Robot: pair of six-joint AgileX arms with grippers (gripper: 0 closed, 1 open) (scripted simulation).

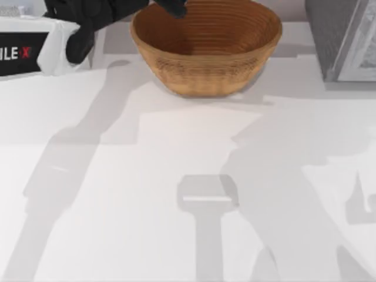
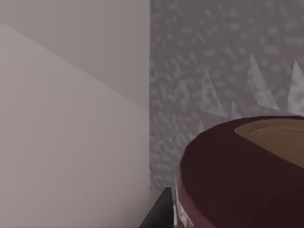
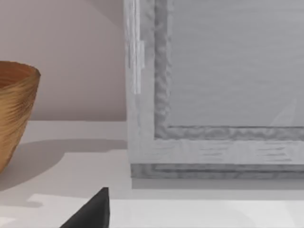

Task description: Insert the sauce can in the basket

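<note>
Tan-brown wicker forms the basket [image 1: 205, 47], which stands on the white surface [image 1: 147, 194] at the far middle of the top view, its ribbed rings bare inside. The left pincer [image 1: 173, 7] reaches in from the top view's left, dark and bulky, its tip just above the basket's far-left rim. In the left wrist view the sauce can [image 2: 242, 175] sits very close under that pincer, its dark red-brown side and tan top taking up one lower corner, with one black finger [image 2: 159, 211] lying right beside the can's wall. How wide the left pincer stands I cannot tell, nor whether both fingers press the can, since just that one finger edge is seen. Behind the can rise a plain pale wall and a speckled grey panel. The right arm is parked off to the top view's right; in its wrist view one black finger tip [image 3: 92, 211] pokes up over the surface, with the basket's side [image 3: 14, 114] well off to one side and a grey framed box [image 3: 213, 95] standing ahead of it.
</note>
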